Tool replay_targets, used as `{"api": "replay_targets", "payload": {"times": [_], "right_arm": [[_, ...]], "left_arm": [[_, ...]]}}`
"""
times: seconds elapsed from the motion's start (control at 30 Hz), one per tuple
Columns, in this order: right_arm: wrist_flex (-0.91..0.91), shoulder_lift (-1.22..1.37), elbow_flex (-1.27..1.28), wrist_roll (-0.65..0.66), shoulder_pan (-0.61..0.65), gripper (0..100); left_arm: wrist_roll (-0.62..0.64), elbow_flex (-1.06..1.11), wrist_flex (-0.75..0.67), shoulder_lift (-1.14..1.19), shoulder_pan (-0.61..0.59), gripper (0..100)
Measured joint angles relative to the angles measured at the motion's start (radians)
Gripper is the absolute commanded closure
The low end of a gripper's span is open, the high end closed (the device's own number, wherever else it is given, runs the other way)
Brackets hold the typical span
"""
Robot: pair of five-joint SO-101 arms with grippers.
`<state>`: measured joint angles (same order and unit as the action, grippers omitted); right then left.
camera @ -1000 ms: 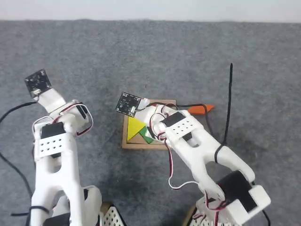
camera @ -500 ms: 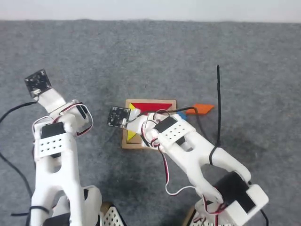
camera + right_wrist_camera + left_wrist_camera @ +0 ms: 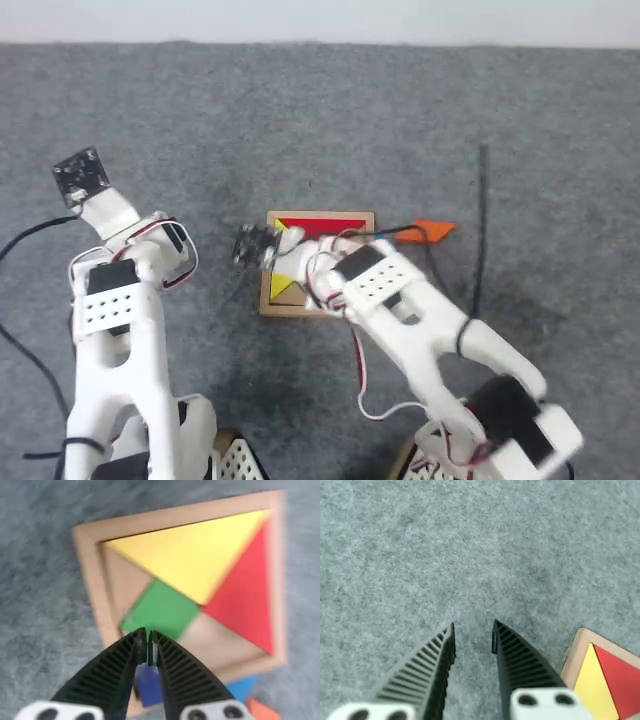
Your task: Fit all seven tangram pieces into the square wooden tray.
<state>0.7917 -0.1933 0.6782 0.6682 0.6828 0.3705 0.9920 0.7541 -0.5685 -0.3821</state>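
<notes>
Grippers: one part open, one closed.
The left gripper (image 3: 473, 628) is part open (jaws a little apart); the right gripper (image 3: 147, 636) is pinched closed.

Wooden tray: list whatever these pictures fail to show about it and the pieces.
High view: the right arm covers the wooden tray's near right part, hiding pieces there.
Right wrist view: the blue piece sits mostly behind the right hand; shape unclear.
Right wrist view: the orange piece is cut off by the edge.
Left wrist view: the edge leaves one tray corner.
</notes>
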Motion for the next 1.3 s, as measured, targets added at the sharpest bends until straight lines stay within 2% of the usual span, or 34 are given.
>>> {"api": "replay_targets", "payload": {"times": [0.3,0.5,0.8,1.0,1.3], "right_arm": [[0.028,-0.278,0.072,-0.118,-0.193,99.0],[0.017,-0.290,0.186,-0.123,-0.209,99.1],[0.015,-0.057,0.180,-0.123,-0.212,99.1],[0.077,0.083,0.074,-0.123,-0.210,99.1],[0.100,0.110,0.026,-0.123,-0.198,99.1]], "left_arm": [[0.000,0.000,0.000,0.000,0.000,87],[0.000,0.000,0.000,0.000,0.000,87],[0.000,0.000,0.000,0.000,0.000,87],[0.000,0.000,0.000,0.000,0.000,87],[0.000,0.000,0.000,0.000,0.000,87]]}}
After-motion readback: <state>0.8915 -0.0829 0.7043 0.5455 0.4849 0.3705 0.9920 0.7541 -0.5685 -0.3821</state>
